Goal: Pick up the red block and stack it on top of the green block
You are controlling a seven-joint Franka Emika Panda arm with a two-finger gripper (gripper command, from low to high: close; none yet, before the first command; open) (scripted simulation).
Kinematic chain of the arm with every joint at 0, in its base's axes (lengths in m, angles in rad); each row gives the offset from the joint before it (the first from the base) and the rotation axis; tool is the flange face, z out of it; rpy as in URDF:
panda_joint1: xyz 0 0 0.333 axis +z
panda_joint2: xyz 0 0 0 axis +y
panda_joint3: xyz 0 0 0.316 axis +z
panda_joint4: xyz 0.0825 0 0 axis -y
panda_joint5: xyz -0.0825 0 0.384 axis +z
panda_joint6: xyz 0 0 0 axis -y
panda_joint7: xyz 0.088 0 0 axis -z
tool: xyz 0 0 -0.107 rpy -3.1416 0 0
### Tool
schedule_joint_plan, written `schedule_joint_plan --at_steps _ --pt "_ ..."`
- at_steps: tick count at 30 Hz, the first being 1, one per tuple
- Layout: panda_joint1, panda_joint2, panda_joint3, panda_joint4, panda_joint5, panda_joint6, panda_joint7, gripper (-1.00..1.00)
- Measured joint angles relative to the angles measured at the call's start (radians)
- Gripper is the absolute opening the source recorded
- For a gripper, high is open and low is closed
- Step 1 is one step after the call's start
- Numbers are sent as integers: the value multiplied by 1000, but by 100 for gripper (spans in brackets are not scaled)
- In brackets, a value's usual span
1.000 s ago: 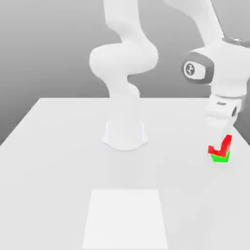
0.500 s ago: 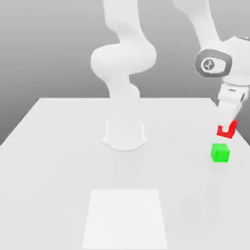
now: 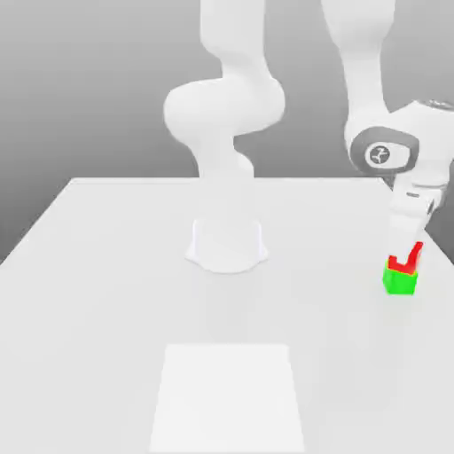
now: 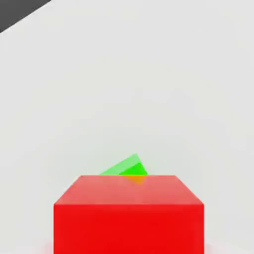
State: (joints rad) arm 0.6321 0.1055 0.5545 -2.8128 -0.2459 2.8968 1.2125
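A: Since half a second ago the gripper (image 3: 406, 257) has dropped again. Then it held the red block (image 3: 404, 260) clear above the green block (image 3: 399, 281), with a gap between them. Now red is down on green, no gap in the exterior view.

B: A second ago?

A: Red was also touching green then, so it went up and came back down.

B: Tool state?

A: Can't tell how far the jaws are apart. The white fingers (image 3: 409, 229) cover part of the red block's face, leaving an L-shaped patch of red. Whether they grip it or just flank it, can't say.

B: Where's the stack?

A: On the white table (image 3: 106, 293), towards the exterior view's right edge, well away from the arm's base (image 3: 227, 244). A lighter square patch (image 3: 227, 397) lies on the table nearer the camera, nowhere near the blocks.

B: Hand view?

A: Red block (image 4: 129, 213) fills the near foreground. A green corner (image 4: 126, 167) pokes out past its far edge, turned at an angle to it, so the two aren't square to each other.
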Motion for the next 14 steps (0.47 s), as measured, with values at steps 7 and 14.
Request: schedule_joint_plan --at_steps 7,14 --pt "-5 -30 15 3 45 -27 -32 100" --pt "23 -148 26 8 217 -129 -153 100"
